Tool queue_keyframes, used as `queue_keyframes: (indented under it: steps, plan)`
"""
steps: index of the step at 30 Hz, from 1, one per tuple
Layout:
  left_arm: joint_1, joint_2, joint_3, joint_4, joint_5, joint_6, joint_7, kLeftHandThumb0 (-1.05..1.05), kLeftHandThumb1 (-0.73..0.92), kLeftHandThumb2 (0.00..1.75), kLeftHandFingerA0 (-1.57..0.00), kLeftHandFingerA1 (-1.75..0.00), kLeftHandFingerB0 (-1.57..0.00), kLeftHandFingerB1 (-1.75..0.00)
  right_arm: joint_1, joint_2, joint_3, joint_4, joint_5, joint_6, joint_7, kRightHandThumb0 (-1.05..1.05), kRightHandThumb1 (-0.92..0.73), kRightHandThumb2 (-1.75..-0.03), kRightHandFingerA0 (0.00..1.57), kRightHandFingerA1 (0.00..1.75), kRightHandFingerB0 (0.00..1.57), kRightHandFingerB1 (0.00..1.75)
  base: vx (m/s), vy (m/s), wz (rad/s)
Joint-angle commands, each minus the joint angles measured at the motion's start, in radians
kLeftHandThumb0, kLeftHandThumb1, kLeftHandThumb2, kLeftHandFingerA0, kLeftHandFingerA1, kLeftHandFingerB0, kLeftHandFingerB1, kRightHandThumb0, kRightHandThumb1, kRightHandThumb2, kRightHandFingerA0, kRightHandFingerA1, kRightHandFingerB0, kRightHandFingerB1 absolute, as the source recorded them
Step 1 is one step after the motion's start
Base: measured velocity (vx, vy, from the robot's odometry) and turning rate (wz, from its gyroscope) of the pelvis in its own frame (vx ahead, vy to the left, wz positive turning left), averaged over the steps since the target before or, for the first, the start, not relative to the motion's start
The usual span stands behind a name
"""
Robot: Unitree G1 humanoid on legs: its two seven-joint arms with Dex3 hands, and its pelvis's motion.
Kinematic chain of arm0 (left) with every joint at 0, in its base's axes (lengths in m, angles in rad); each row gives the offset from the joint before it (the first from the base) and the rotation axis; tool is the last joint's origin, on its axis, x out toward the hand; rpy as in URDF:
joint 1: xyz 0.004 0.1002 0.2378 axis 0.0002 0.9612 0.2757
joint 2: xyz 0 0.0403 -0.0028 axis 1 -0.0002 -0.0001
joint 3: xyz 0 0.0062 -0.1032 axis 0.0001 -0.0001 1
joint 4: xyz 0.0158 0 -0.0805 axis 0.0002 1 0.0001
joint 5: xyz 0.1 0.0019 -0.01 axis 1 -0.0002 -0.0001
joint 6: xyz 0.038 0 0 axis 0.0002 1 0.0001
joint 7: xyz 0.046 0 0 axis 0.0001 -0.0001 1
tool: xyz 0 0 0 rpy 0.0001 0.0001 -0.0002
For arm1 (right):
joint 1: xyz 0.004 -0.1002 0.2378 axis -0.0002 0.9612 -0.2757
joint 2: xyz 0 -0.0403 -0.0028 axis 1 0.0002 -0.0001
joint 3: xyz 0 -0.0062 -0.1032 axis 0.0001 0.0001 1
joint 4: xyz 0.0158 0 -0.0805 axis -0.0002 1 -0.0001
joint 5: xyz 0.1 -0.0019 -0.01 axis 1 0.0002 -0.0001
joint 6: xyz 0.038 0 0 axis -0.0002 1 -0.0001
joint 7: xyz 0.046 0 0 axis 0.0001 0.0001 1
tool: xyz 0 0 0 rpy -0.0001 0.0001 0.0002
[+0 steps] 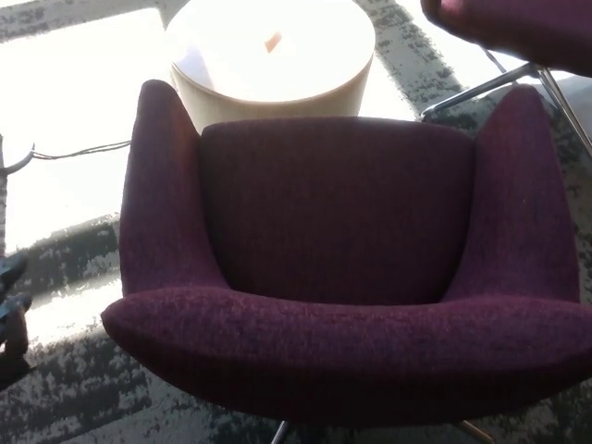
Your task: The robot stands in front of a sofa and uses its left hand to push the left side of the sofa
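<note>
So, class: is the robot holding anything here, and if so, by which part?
Nothing is held. Only the left hand shows, at the picture's left edge, apart from the sofa.

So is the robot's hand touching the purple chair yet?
No, the left hand sits at the picture's left edge, with patterned carpet showing between it and the purple chair.

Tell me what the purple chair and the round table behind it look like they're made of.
The purple chair looks upholstered in a matte woven fabric, shown by its speckled weave. The round table seems a smooth, cream painted or laminate drum; glare hides its top.
</note>
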Motion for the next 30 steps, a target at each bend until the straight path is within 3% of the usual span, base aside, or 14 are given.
queue_keyframes:
  steps: [1, 13, 19, 20, 21, 26, 30]
  plan:
    - [-0.044, -0.008, -0.056, -0.035, 0.055, 0.068, 0.033, -0.79, 0.75, 1.18, -0.03, -0.42, -0.02, -0.28, -0.011, -0.024, 0.021, 0.003, -0.021, -0.019, -0.046, -0.61, -0.81, -0.65, 0.47, 0.38, 0.40, 0.35, 0.00, 0.000, 0.00]
    - [-0.077, -0.044, -0.142, -0.031, 0.093, 0.085, 0.076, -0.84, 0.79, 1.18, -0.07, -0.40, -0.06, -0.27, -0.016, -0.040, 0.050, 0.001, -0.030, -0.020, -0.066, -0.61, -0.82, -0.65, 0.46, 0.38, 0.39, 0.35, 0.00, 0.000, 0.00]
    - [-0.064, -0.093, -0.192, -0.048, 0.107, 0.086, 0.075, -0.84, 0.75, 1.17, -0.03, -0.44, -0.01, -0.29, -0.017, -0.041, 0.053, 0.005, -0.030, -0.017, -0.078, -0.65, -0.81, -0.64, 0.46, 0.38, 0.41, 0.36, 0.00, 0.000, 0.00]
    - [-0.054, -0.106, -0.216, -0.064, 0.129, 0.087, 0.080, -0.88, 0.78, 1.19, -0.11, -0.47, -0.04, -0.29, -0.018, -0.037, 0.051, 0.005, -0.025, -0.014, -0.073, -0.62, -0.80, -0.64, 0.48, 0.38, 0.41, 0.35, 0.00, 0.000, 0.00]
    - [-0.043, -0.119, -0.232, -0.079, 0.132, 0.090, 0.077, -0.82, 0.75, 1.17, -0.03, -0.44, -0.02, -0.29, -0.018, -0.039, 0.055, 0.006, -0.031, -0.010, -0.078, -0.61, -0.81, -0.64, 0.48, 0.38, 0.41, 0.35, 0.00, 0.000, 0.00]
    - [-0.033, -0.121, -0.240, -0.093, 0.127, 0.097, 0.081, -0.82, 0.75, 1.17, -0.03, -0.44, -0.02, -0.29, -0.015, -0.041, 0.060, 0.007, -0.033, -0.010, -0.083, -0.61, -0.81, -0.64, 0.48, 0.38, 0.41, 0.35, 0.00, 0.000, 0.00]
    - [0.010, -0.141, -0.273, -0.120, 0.138, 0.080, 0.083, -0.84, 0.78, 1.17, -0.10, -0.48, -0.04, -0.30, -0.013, -0.039, 0.051, 0.008, -0.021, -0.013, -0.069, -0.64, -0.79, -0.64, 0.49, 0.38, 0.43, 0.35, 0.00, 0.000, 0.00]
